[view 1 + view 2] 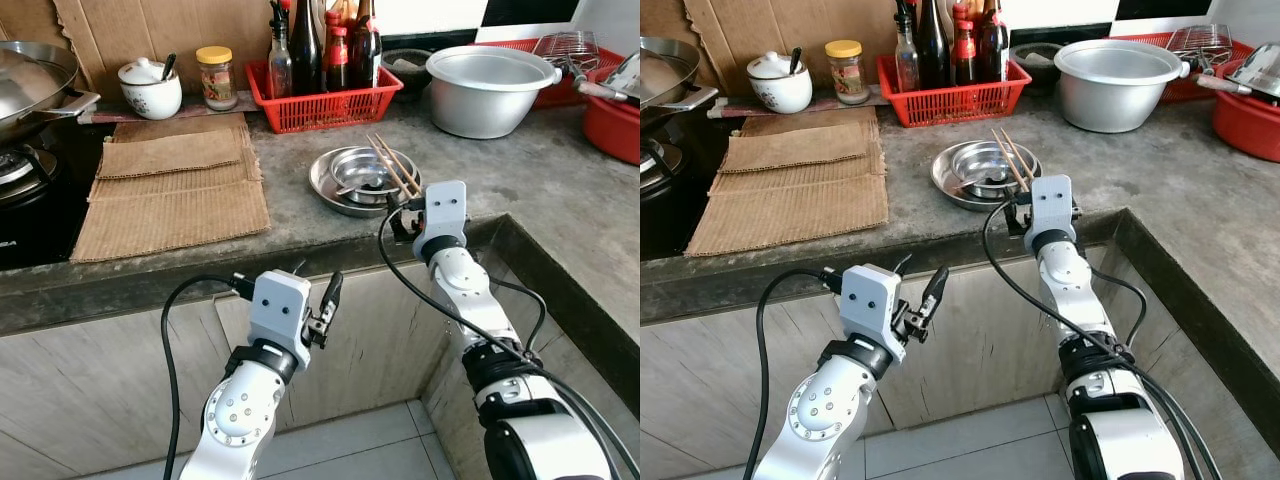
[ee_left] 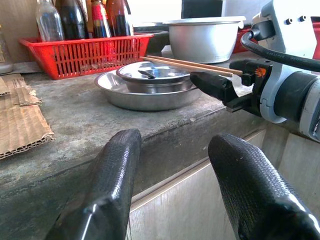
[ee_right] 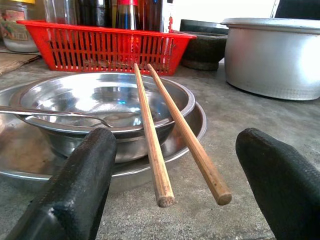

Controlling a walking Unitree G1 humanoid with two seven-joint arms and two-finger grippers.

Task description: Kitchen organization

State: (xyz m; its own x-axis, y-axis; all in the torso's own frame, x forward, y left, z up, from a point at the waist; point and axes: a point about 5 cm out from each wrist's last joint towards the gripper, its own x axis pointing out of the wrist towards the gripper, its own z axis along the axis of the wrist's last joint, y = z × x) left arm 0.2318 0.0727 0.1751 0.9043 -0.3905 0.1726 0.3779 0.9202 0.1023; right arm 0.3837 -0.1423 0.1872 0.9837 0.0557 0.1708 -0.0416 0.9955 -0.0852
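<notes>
At the countertop's front edge, the right gripper (image 3: 165,200) hangs wide open, holding nothing, around the near tips of two wooden chopsticks (image 3: 172,137) resting across a steel bowl (image 1: 362,172). Light, stiff and likely roll-prone, they want pinching together near those overhanging ends. The left gripper (image 1: 318,300), spread and empty, waits below the edge.

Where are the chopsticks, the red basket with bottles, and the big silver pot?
chopsticks (image 3: 152,145): right wrist view, middle of the left stick.
red basket (image 1: 325,103): left eye view, front wall.
big silver pot (image 1: 1118,92): right eye view, outer side wall.

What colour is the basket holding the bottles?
Red; the basket shows best in the left eye view.
</notes>
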